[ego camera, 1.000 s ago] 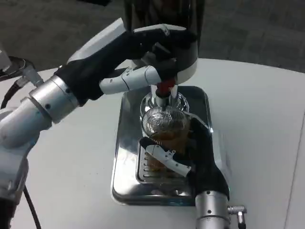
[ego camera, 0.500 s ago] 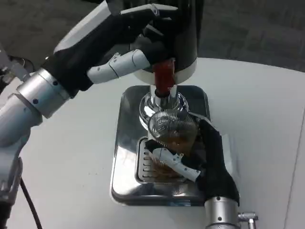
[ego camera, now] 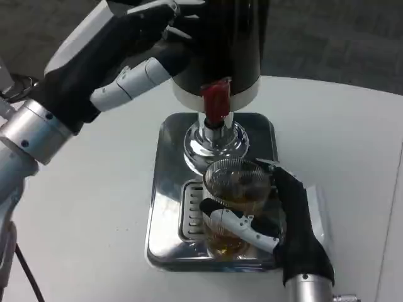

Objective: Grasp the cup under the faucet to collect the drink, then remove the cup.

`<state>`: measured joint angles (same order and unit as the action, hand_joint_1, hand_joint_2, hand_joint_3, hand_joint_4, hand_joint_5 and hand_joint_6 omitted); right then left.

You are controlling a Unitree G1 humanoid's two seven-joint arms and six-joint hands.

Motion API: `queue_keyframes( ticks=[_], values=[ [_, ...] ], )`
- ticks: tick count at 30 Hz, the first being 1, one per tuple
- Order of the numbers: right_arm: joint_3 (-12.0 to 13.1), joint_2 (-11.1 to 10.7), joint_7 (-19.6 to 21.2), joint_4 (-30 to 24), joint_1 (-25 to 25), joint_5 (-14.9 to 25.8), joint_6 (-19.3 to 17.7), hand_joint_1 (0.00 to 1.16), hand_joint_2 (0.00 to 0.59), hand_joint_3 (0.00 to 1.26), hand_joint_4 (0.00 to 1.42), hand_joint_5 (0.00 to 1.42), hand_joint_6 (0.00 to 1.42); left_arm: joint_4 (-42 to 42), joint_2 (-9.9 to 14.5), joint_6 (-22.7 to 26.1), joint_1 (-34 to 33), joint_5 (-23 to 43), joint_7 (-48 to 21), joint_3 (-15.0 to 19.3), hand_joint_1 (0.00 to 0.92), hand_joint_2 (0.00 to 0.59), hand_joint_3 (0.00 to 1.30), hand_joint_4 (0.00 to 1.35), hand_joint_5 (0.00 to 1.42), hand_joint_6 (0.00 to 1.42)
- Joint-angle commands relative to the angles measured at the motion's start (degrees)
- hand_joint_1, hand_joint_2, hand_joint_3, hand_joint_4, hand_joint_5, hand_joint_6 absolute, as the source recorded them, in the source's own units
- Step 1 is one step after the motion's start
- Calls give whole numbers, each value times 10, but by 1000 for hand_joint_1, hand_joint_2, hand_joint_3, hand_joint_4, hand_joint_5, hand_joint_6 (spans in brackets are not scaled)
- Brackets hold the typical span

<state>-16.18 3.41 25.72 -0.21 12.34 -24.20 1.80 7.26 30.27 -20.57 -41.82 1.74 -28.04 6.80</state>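
Only one hand is busy: the right hand (ego camera: 286, 217) grips the clear ribbed plastic cup (ego camera: 236, 204) of amber drink over the slotted grille of the shiny steel drip tray (ego camera: 165, 189) near the worktop's front edge, likely to keep it upright while carrying it off. The left hand (ego camera: 135, 53) hovers beside the black dispenser urn (ego camera: 217, 38), fingers loosely spread and grasping nothing, apparently finished with the red tap lever (ego camera: 216, 102). Compared with a second ago, the lever is up and released, and the cup has come forward from under the chrome faucet (ego camera: 214, 139).

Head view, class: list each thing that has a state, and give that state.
Clear ribbed plastic cup: holds brown drink, gripped.
Red faucet lever: standing up, untouched.
Right hand: grips the cup.
Left hand: raised beside the black dispenser, holding nothing.
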Motion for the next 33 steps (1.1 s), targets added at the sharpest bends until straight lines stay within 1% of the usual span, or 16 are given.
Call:
queue_keyframes(
  ticks=[1, 3, 5, 8, 14, 19, 21, 27, 30, 33],
  values=[
    [-6, 11, -16, -47, -31, -7, 2, 1012, 121, 952, 998, 997, 581, -30, 6, 12, 23, 9, 17, 19, 0, 89, 347, 340, 457, 410],
    [-5, 3, -28, -67, -46, -11, 4, 1014, 121, 954, 1000, 998, 582, -37, 7, 16, 29, 10, 20, 24, 0, 89, 349, 341, 459, 411],
    [-2, -5, -45, -94, -65, -16, 10, 1025, 129, 965, 1009, 1006, 593, -51, 12, 23, 42, 14, 24, 36, 0, 89, 351, 341, 461, 411],
    [4, -11, -61, -118, -82, -20, 11, 1028, 130, 966, 1012, 1009, 594, -68, 17, 30, 59, 18, 26, 51, 0, 89, 354, 343, 463, 414],
    [16, -20, -91, -168, -111, -22, 17, 1032, 131, 980, 1023, 1010, 610, -110, 24, 52, 113, 32, 40, 92, 0, 89, 367, 355, 464, 420],
    [24, -24, -111, -189, -125, -29, 18, 1042, 133, 991, 1026, 1018, 619, -142, 23, 73, 165, 33, 55, 118, 0, 89, 369, 356, 465, 428],
    [27, -25, -118, -198, -129, -31, 20, 1044, 133, 991, 1034, 1022, 621, -152, 22, 81, 185, 33, 61, 125, 0, 89, 371, 357, 465, 430],
    [36, -31, -140, -231, -148, -31, 27, 1045, 133, 991, 1053, 1023, 623, -179, 18, 98, 271, 18, 75, 139, 0, 89, 378, 370, 465, 434],
    [42, -32, -148, -246, -152, -30, 29, 1046, 133, 991, 1063, 1023, 630, -190, 15, 106, 312, 12, 82, 140, 0, 89, 378, 371, 465, 435],
    [43, -34, -153, -260, -152, -35, 27, 1046, 133, 991, 1066, 1023, 633, -201, 10, 115, 359, 0, 90, 137, 0, 89, 378, 371, 464, 435]
  ],
)
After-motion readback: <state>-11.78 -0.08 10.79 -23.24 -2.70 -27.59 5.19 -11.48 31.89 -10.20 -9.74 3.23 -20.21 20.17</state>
